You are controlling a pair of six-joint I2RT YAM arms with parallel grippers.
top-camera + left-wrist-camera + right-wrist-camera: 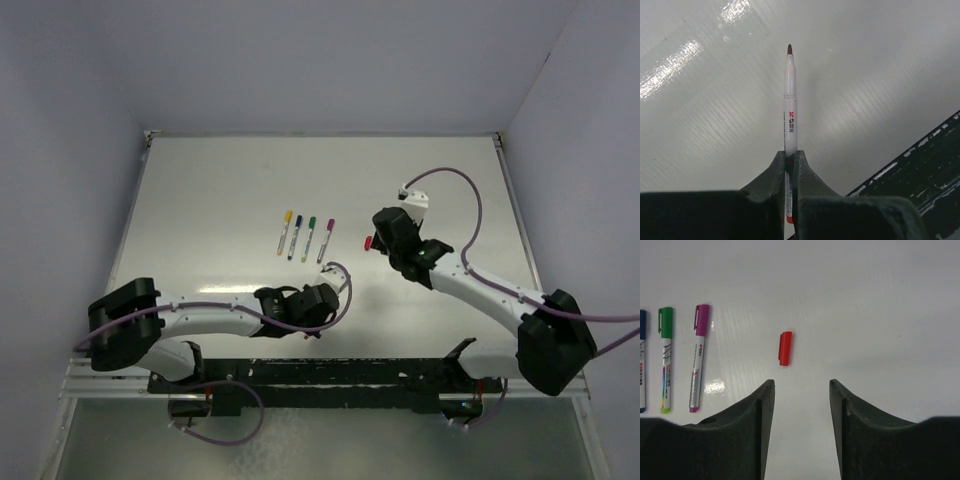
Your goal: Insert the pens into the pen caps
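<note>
My left gripper (790, 153) is shut on an uncapped pen (790, 100) with a whitish barrel. Its dark red tip points away from me over the white table, and its red tail end shows between the fingers. In the top view this gripper (318, 303) hangs near the table's front, below the row of pens. A red pen cap (785, 348) lies flat on the table just ahead of my right gripper (802, 383), slightly left of its centre line. The jaws stand open with nothing between them. From above, the red cap (368, 242) lies just left of the right gripper (383, 237).
Capped pens lie side by side mid-table: yellow (287, 232), blue (298, 235), green (311, 235) and purple (326, 238). The purple one (699, 357) and the green one (665, 360) show left of the red cap. A black rail (920, 165) runs along the table's near edge.
</note>
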